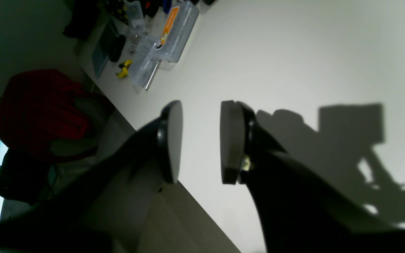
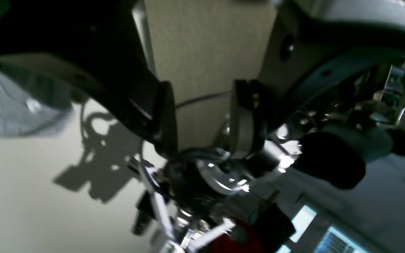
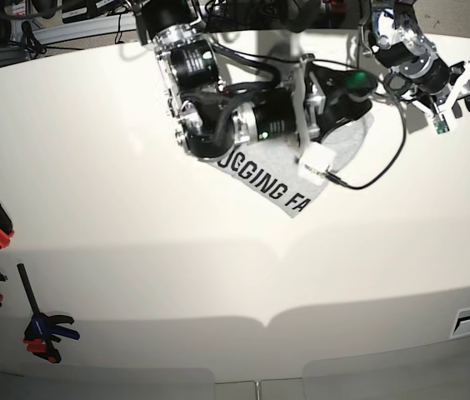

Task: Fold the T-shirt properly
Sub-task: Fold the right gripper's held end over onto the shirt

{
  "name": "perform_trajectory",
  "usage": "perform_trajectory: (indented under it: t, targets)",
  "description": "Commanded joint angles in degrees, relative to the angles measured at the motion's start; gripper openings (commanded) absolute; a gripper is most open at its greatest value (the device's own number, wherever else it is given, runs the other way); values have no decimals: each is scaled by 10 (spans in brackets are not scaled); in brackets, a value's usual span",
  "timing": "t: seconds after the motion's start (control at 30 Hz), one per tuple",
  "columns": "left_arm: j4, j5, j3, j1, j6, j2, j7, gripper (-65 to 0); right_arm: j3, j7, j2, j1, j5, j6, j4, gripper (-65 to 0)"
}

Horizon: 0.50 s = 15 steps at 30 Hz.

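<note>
Right end effector (image 2: 202,116) open, empty, over folded T-shirt (image 3: 272,179) on worktop (image 3: 135,250). Left end effector (image 1: 200,140) open, idle. Best to lift clear without snagging cloth.

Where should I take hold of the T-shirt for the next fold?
Probably the T-shirt's free corner below the black lettering. It lies flat on the table, clear of the arm above, so come straight down from the near side. The rest is hidden under the arm.
</note>
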Motion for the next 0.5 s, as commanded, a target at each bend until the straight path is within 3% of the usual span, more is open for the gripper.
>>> perform_trajectory:
  t: [0.0, 0.13, 0.2, 0.3, 0.4, 0.47]
  targets:
    - [11, 16, -2, -1, 17, -3, -13, -486, 5, 14, -6, 14, 14, 14, 11, -415]
    - [11, -14, -2, -2, 15, -3, -13, -486, 50, 23, -6, 47, 9, 37, 11, -415]
    - [11, -35, -2, -2, -23, -4, -11, -486, 89, 53, -6, 71, -26, 54, 11, -415]
    - [13, -92, -2, -3, -76, -3, -9, -486, 151, 156, -6, 95, -137, 54, 11, -415]
    - [38, -153, -2, -3, -85, -3, -10, -486, 194, 270, -6, 97, -284, 54, 5, -415]
    - [77, -161, 3, -3, -85, -3, -11, -486, 203, 288, -6, 101, -332, 54, -17, -417]
